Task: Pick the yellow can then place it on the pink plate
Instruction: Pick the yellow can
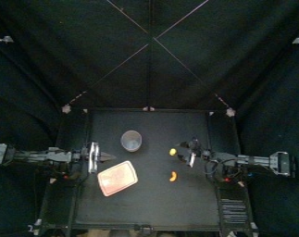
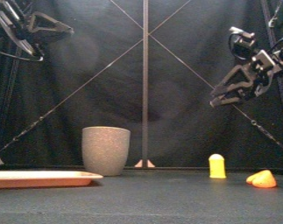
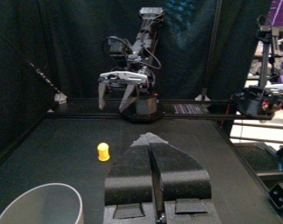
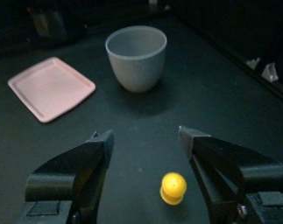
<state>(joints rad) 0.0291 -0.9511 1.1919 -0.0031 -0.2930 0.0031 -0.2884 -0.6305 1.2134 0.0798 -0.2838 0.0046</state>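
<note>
**1. Can** [image 2: 216, 165]. Yellow, small and upright on the table [image 2: 144, 197], at the lower right of the front view. It stands near an orange toy [image 2: 262, 179] but apart from it. Nothing touches the can, so the pick is not yet made.

**2. Right gripper** [image 4: 144, 136]. Hangs at the upper right of the front view, well above the can. The jaws are spread wide and hold nothing. In its wrist view the can sits low in the frame, in the gap between the jaws. This is likely a line-up for a descent that straddles it.

**3. Plate** [image 2: 38, 178]. Pink, flat and bare, at the lower left of the front view, well apart from the can. Its open surface suits the drop.

**4. Cup** [image 2: 105, 150]. Grey, tall and upright, left of centre in the front view. It is not the task's thing, and the carry should probably pass clear of it.

**5. Left gripper** [image 3: 153, 140]. High at the upper left of the front view. The jaws appear pressed together on nothing, though only a thin seam shows. It is probably parked to leave room.
</note>
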